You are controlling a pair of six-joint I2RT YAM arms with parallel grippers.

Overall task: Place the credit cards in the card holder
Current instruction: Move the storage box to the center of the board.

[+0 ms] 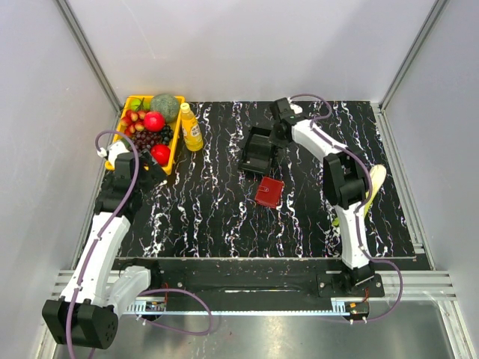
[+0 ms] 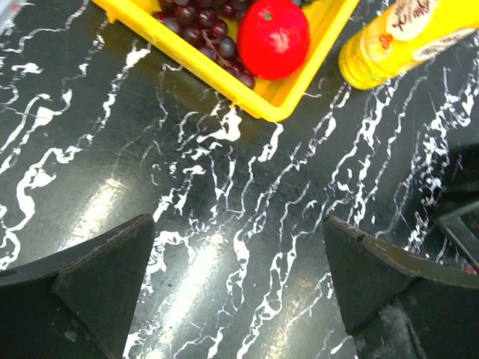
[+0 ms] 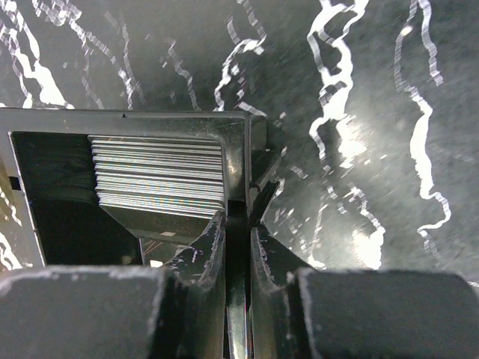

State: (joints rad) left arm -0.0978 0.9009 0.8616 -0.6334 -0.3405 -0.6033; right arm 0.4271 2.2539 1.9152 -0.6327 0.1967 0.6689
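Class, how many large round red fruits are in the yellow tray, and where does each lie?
2. The far red fruit lies mid-tray beside the green fruit; the near red fruit lies at the near end of the yellow tray, beside the grapes. Others may be hidden.

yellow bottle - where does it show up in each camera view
top external: yellow bottle stands back left on the table, just right of the yellow basket.
left wrist: top right corner, cut off by the frame edge.
right wrist: not in it.
shared landmark: the black white-veined tabletop, seen in all three.
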